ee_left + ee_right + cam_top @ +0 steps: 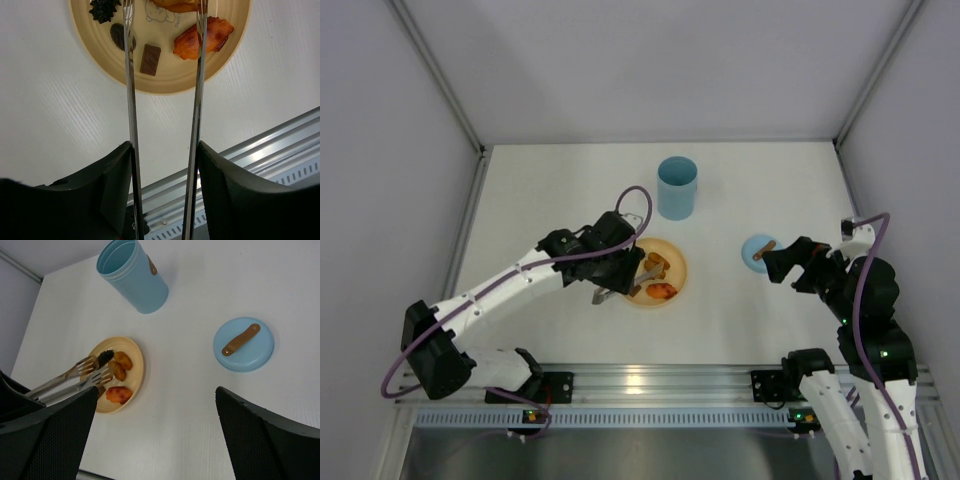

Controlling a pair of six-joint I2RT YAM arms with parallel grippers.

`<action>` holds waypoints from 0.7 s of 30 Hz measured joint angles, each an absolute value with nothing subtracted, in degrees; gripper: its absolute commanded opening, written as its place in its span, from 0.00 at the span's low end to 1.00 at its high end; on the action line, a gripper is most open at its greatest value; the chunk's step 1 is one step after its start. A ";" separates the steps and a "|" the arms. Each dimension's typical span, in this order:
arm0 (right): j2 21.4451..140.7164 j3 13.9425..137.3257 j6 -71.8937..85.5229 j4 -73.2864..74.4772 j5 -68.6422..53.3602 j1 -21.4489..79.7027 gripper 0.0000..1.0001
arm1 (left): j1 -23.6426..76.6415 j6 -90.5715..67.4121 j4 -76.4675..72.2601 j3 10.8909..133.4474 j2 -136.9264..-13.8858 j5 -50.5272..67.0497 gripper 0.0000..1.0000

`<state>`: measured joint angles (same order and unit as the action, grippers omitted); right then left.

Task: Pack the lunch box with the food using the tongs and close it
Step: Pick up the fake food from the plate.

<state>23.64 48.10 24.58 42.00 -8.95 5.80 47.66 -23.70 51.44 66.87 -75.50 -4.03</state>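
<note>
Left gripper (165, 155) clamped on tongs (131, 100), tines apart above plate (165, 82), near centre. Food (202, 37) on plate: small, light, likely soft and greasy; pinch gently across middle. Lunch box (677, 187) upright, open, beyond plate. Right gripper (156, 405) spread wide, empty, near lid (243, 344).

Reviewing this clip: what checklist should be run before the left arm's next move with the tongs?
1. Left gripper jaws holding the tongs: ok.
2. Tips apart, over the plate: ok.
3. Piece of food caught between the tips: cannot tell.
4. Lunch box upright and open: ok.
5. Lid off, lying apart from it: ok.
6. Right gripper open, away from plate: ok.
</note>
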 measured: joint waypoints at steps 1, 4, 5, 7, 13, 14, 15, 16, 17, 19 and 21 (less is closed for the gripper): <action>23.64 48.10 24.58 42.00 -8.95 5.80 0.99 | 47.81 -23.90 51.16 66.63 -75.53 -3.97 0.57; 23.64 48.07 24.56 42.00 -8.95 5.80 0.99 | 48.12 -24.16 50.17 66.30 -75.66 -3.92 0.58; 23.64 48.03 24.56 42.00 -8.95 5.80 1.00 | 48.18 -24.25 49.78 66.30 -75.83 -3.95 0.58; 23.64 47.99 24.56 42.00 -8.95 5.80 0.99 | 48.34 -24.53 48.90 66.28 -76.51 -4.08 0.58; 23.62 47.72 24.53 41.91 -8.95 5.80 1.00 | 48.49 -25.19 47.57 66.19 -78.70 -4.16 0.58; 23.62 47.55 24.51 42.02 -8.93 5.80 0.99 | 48.49 -25.32 47.42 66.17 -79.07 -4.32 0.58; 23.62 47.35 24.51 42.00 -8.91 5.80 0.99 | 48.49 -25.39 47.24 66.15 -79.33 -4.38 0.58; 23.59 47.27 24.49 42.06 -8.93 5.80 0.99 | 48.49 -25.43 47.05 66.06 -79.53 -4.56 0.58; 23.59 47.24 24.49 42.04 -8.91 5.80 0.99 | 48.49 -25.45 46.98 66.02 -79.66 -4.86 0.58; 23.51 47.24 24.49 42.02 -8.93 5.80 1.00 | 48.53 -25.52 46.89 65.89 -79.72 -5.39 0.58; 23.31 47.24 24.47 42.02 -8.91 5.80 0.99 | 48.56 -25.56 46.78 65.89 -79.77 -5.56 0.58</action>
